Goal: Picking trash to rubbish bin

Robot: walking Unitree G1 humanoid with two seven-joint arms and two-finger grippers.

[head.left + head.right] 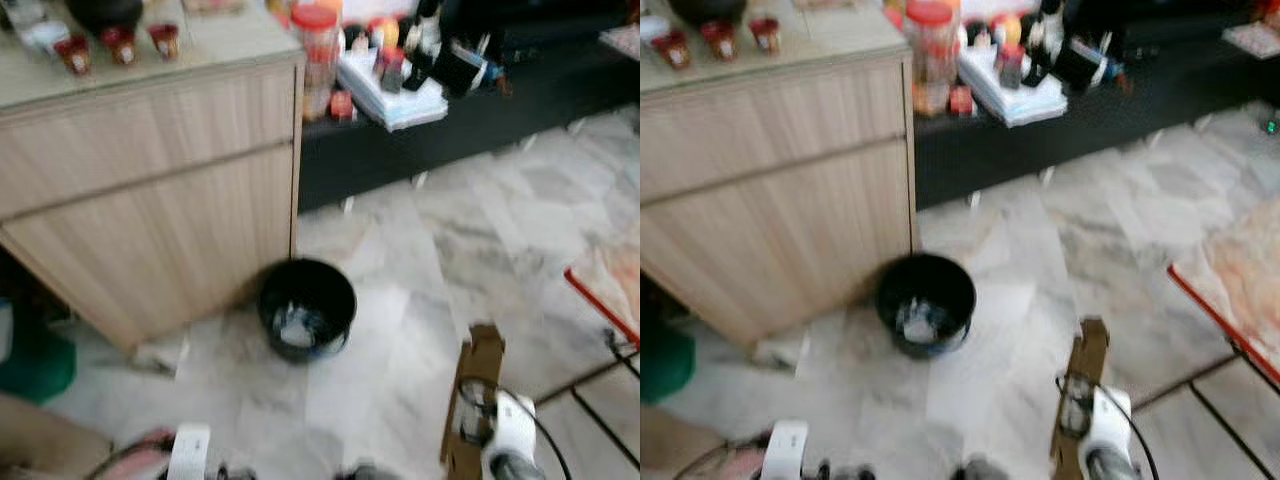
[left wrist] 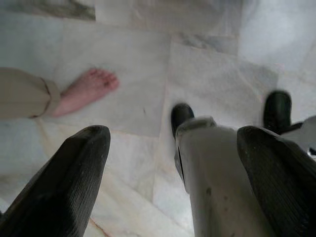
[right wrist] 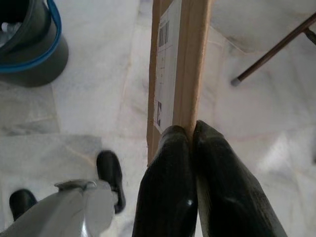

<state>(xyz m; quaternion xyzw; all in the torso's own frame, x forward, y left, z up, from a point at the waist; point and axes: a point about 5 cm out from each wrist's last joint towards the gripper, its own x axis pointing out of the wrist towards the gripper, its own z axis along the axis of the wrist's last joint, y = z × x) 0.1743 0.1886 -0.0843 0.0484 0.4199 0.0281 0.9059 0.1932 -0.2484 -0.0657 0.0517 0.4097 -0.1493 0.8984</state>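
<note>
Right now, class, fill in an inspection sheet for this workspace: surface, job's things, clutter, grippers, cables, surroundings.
Surface: pale marble floor, bare between robot and bin.
Job's things: flat cardboard piece with a barcode label, held upright; black rubbish bin beside the cabinet, something pale already inside.
Clutter: red-lidded jar, papers and bottles on the low dark bench; small cups on the cabinet top.
Grippers: right gripper shut on the cardboard's edge; left gripper open, holding nothing.
Cables: a thin black cable loops by the right wrist.
Surroundings: wooden cabinet; red-edged metal frame to the right; a person's bare foot near the left side.
</note>
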